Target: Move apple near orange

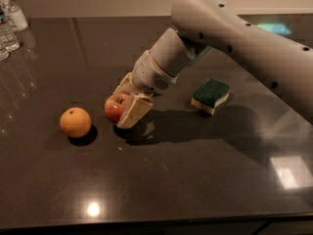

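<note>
A: Nearest thing?
B: Orange point(75, 122), front-left on the desk point(161, 180).
A: Apple?
B: Apple point(112, 109) is just right of it, small gap. The gripper point(120, 106) fingers point(133, 110) are clamped on it. Possibly a touch off the desk, hard to tell.
A: Direction?
B: Orange lies left of the fingers.
A: Text?
B: Sponge point(210, 94) behind-right, bottles point(11, 14) far left; labels unreadable.
</note>
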Controlling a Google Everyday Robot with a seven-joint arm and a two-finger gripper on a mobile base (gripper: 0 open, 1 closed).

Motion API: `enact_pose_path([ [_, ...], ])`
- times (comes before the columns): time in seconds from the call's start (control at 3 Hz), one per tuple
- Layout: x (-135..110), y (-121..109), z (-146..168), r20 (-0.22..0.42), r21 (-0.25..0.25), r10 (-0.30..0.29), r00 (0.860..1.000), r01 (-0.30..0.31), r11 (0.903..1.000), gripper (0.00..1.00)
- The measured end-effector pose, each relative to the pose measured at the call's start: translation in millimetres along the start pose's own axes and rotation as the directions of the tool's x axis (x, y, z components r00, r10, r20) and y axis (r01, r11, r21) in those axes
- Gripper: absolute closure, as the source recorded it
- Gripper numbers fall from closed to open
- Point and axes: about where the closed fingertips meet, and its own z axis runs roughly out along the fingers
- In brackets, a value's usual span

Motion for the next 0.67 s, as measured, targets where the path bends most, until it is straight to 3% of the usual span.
enact_pose_path([
  [0.67, -8.8, 1.0, 15.3, -0.003, 0.006, -0.036, 0.999, 0.036, 0.9993, 1.0],
])
